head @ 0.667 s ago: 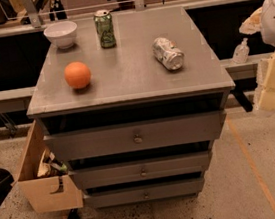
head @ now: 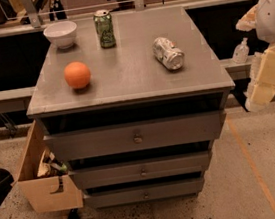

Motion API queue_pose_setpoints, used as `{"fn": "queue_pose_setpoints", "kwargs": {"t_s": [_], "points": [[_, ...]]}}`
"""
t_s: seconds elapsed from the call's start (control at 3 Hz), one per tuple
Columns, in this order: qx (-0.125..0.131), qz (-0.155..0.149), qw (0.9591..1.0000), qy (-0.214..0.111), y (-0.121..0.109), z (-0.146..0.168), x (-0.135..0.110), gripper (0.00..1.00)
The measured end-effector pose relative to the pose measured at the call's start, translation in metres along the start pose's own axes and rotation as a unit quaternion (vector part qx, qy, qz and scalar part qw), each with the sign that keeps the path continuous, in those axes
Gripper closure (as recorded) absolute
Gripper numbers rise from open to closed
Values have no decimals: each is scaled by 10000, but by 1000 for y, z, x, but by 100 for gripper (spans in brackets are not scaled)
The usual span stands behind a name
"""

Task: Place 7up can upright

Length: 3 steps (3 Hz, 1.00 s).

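Note:
The 7up can [head: 168, 53] is silvery-white and dented. It lies on its side on the right part of the grey cabinet top [head: 128, 77], with its shiny end facing the front. My gripper [head: 265, 78], with pale yellowish fingers below a white wrist, hangs off the cabinet's right edge. It is to the right of the can and higher than it, apart from it and holding nothing that shows.
A darker green can [head: 104, 28] stands upright at the back. A white bowl [head: 61, 34] is at the back left and an orange [head: 77, 75] at the left front. Drawers are below. A cardboard box [head: 43, 179] sits on the floor at the left, and a small bottle [head: 241, 51] on the ledge at the right.

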<state>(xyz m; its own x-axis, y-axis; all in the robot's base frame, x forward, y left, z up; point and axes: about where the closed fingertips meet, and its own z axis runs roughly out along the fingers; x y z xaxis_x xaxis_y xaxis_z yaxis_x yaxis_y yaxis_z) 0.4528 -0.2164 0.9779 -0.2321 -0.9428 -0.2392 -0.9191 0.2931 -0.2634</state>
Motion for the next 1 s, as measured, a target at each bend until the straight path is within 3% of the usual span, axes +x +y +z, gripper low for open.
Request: {"fn": "queue_pose_setpoints", "kwargs": {"t_s": [0.33,0.67,1.0], "points": [[177,483,9979,-392,-42,14,-6,0],[38,1241,9898,-695,-93,37,-13,0],[-306,2014,9777,-514,-139,74,-23,0]]}}
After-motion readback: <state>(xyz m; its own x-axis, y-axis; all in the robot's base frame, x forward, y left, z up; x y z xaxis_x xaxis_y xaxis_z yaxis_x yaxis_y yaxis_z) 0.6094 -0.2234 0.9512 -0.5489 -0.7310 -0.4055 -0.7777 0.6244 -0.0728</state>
